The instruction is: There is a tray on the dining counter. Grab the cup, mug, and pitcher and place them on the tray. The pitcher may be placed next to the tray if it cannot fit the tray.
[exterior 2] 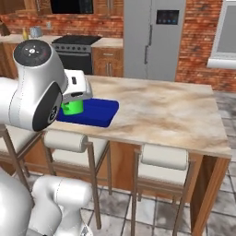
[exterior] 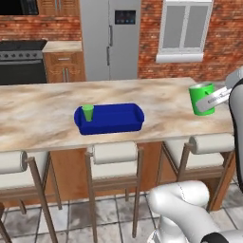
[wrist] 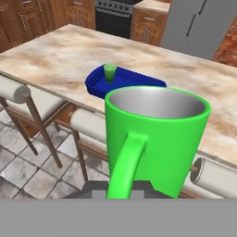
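Gripping the bright-green mug with a loop handle (wrist: 155, 139), the end effector (exterior: 209, 102) is closed on it near the handle side, the handle rising straight toward the hand camera and the grey inside of the mug open to view. The mug is upright and looks to be carried in the air in front of the near edge of the long beige marbled table (exterior: 42, 114), well apart from the flat deep-blue rectangular tray with a low rim (exterior: 116, 121). On the left end of that tray stands the small bright-green handleless cup (exterior: 88, 112), so one of the three things is already in place. The step in hand, as I judge it, is carrying the mug across to the tray. To do it well, the mug should be kept level, brought over the bare blue middle or right part of the tray, clear of the cup, and lowered until its base meets the tray floor inside the rim before the grip is let go; a base set down on the rim would leave it tilted. Padded wooden stools (exterior: 114, 154) stand along the near side of the table, below the path, and a steel refrigerator (exterior: 110, 38) stands against the brick wall behind.
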